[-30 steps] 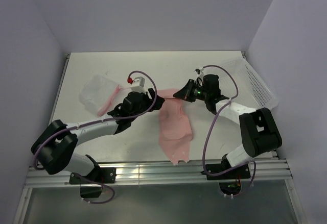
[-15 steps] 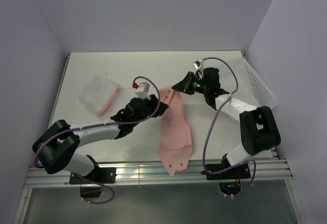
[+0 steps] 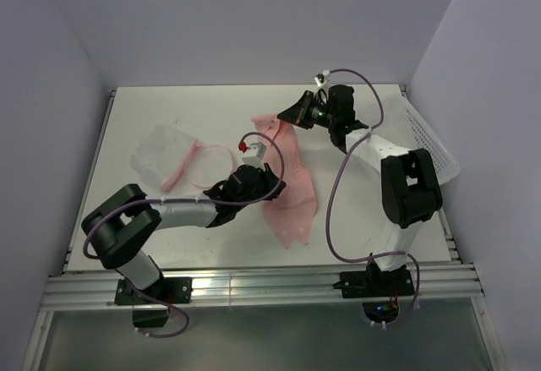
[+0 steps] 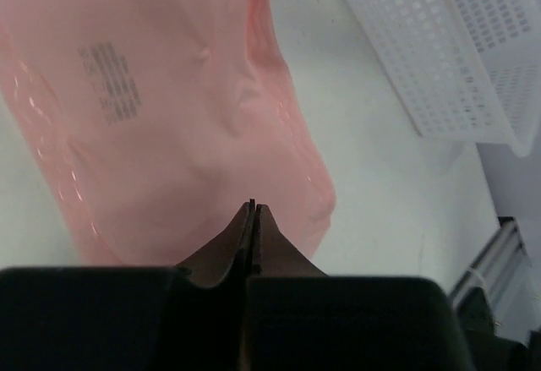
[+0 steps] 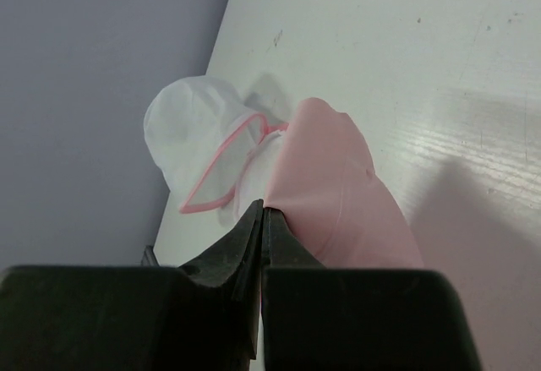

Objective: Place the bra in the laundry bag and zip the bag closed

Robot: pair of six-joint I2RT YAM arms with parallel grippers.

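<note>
Pink cloth shows in both my wrist views. The bra [image 3: 293,195] is stretched in a long strip over the tabletop [image 3: 169,109], running from 12 o'clock, just past the middle, down toward 6 o'clock. My right claw [image 5: 264,212] is squeezed fully together on the far end, fingers flat against each other with a fold of the fabric caught at their tips. That end looks raised a little off the surface. My left claw [image 4: 252,209] is pinched closed too, its tips meeting on the garment's side edge at about 9 o'clock of the strip's middle.

The laundry bag [image 3: 161,153] sits at 9 o'clock of the bra, apart from it, with its pink zipper rim [image 3: 181,168] turned toward the garment. The bra is wholly outside the bag. A white perforated basket [image 3: 429,139] rests at the tabletop's 3 o'clock edge, well apart from the bra.
</note>
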